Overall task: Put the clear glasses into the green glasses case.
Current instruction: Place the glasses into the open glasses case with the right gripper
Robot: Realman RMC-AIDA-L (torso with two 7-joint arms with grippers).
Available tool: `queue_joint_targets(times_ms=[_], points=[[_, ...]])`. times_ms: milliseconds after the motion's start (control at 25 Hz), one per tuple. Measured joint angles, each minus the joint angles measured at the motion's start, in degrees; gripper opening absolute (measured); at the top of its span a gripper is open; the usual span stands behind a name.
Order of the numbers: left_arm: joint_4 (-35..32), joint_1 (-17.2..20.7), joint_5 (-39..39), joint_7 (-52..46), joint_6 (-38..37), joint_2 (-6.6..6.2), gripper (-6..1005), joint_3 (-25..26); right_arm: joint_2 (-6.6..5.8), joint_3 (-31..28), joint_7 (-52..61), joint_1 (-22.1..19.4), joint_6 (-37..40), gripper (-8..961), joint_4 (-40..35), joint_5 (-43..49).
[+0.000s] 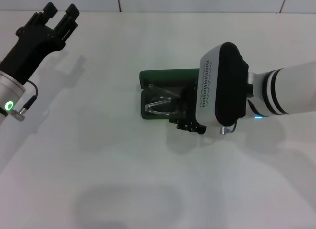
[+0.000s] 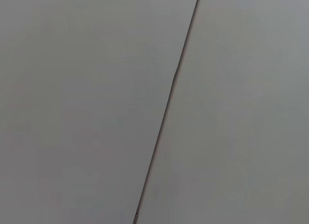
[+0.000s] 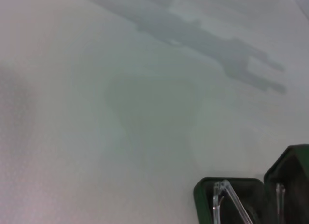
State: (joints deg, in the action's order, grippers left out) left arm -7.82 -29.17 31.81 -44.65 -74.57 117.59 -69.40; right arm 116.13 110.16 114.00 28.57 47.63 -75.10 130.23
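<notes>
The green glasses case (image 1: 165, 76) lies open in the middle of the white table, lid folded back toward the far side. The clear glasses (image 1: 160, 104) rest folded in its dark lower half. In the right wrist view the case (image 3: 203, 197) and a clear temple arm of the glasses (image 3: 231, 202) show at the edge of the picture, beside the raised lid (image 3: 289, 178). My right gripper (image 1: 188, 122) hangs over the case's right end, mostly hidden under its own wrist. My left gripper (image 1: 60, 14) is raised at the far left, open and holding nothing.
The white table (image 1: 98, 165) spreads around the case with nothing else on it. Its far edge meets a tiled wall (image 1: 197, 1). The left wrist view holds only grey panels with a dark seam (image 2: 169, 103).
</notes>
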Motion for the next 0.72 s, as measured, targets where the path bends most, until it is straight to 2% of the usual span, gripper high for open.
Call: queue_joint_targets(times_ms=[720], points=[[-0.59,0.57,0.00,0.05,0.62,0.00,645,-0.10,-0.25,-3.90,0.37,0.25,7.30,402,-0.33,0.01]])
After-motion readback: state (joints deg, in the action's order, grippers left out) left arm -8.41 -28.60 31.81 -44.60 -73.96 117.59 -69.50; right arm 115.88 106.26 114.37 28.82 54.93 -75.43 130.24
